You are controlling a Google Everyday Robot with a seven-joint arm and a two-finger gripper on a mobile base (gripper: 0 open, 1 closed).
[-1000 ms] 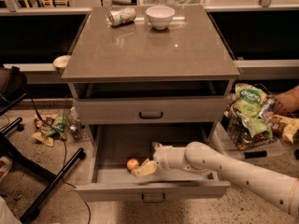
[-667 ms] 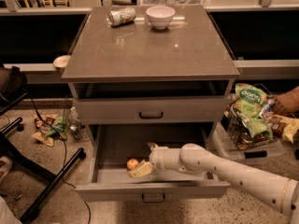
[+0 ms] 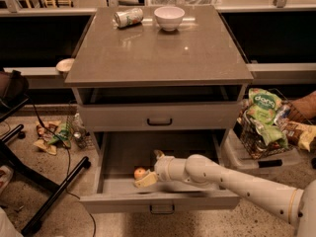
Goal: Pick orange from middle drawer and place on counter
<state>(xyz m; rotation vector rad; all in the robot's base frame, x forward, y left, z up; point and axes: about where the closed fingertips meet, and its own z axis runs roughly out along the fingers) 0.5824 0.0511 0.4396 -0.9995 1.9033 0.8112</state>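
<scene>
Made out only one word: white lettering, seemingly "dang", on a green snack bag (image 3: 260, 105) at 3 o'clock of the bench (image 3: 163, 53). Could not read the label on the can (image 3: 128, 17) lying at 11 o'clock on that bench. Spotted the claw (image 3: 147, 179) inside the open middle drawer (image 3: 118, 154), at 6 o'clock.

My hand (image 3: 146, 179) sits low in the open drawer (image 3: 118, 152), just right of the orange (image 3: 140, 172). Whether the two touch I cannot tell. The arm (image 3: 237, 184) covers the drawer's right floor and part of its near wall, then leaves view at the lower right corner. The label of the can (image 3: 128, 17) on the bench (image 3: 163, 53) is too small to read. The left edge cuts off the chair (image 3: 54, 197).
</scene>
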